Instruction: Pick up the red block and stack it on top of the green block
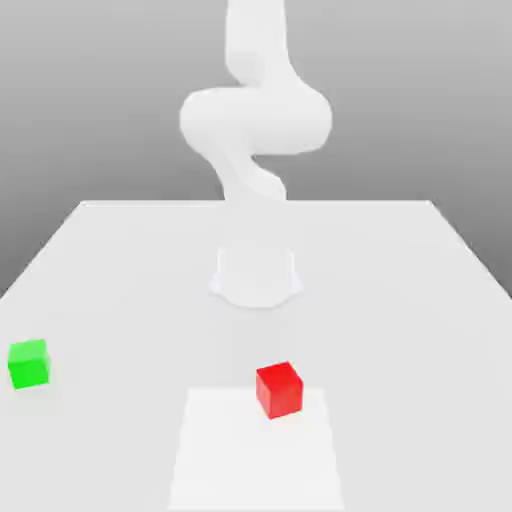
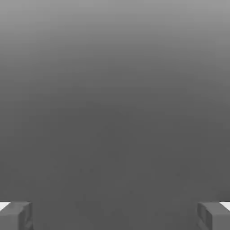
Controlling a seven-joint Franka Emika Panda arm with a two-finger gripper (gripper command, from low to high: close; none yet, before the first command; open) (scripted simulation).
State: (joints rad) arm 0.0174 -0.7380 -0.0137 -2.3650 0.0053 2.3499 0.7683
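- A pale white table point(image 1: 400, 300) stands before a plain grey backdrop, with a lighter square patch point(image 1: 255, 470) at its near edge.
- The red block point(image 1: 279, 389) sits on that patch's far corner, toward the exterior view's right.
- The green block point(image 1: 29, 364) lies well apart from the red block, toward the exterior view's left.
- The gripper point(image 2: 115, 215) is spread wide, its fingertips point(image 2: 15, 215) holding nothing between them; neither block is near it.
- The white arm point(image 1: 255, 130) rises behind the red block.

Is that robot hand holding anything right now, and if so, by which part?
Nothing. The gripper is open with nothing between its fingers; the red block and green block sit apart on the table.
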